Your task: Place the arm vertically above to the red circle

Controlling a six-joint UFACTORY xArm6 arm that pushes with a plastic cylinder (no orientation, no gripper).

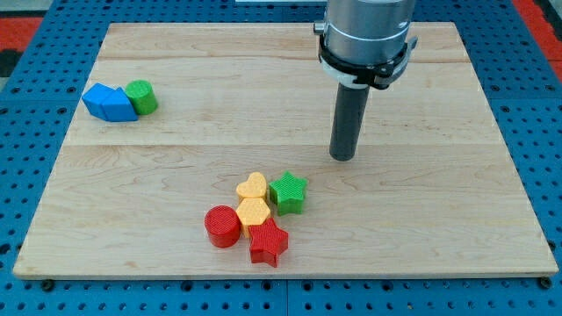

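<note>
The red circle [222, 226] lies on the wooden board near the view's bottom, left of centre. It touches a yellow hexagon [254, 211]. A yellow heart [252, 187] sits just above the hexagon, a green star [288, 192] to its right, and a red star [269, 242] below it. My tip [342, 157] rests on the board up and to the right of this cluster, well apart from the red circle and a short way above and right of the green star.
At the view's left, a blue block [109, 102] lies against a green cylinder [140, 96]. The wooden board [439, 219] sits on a blue perforated table. The arm's grey body [365, 35] enters from the view's top.
</note>
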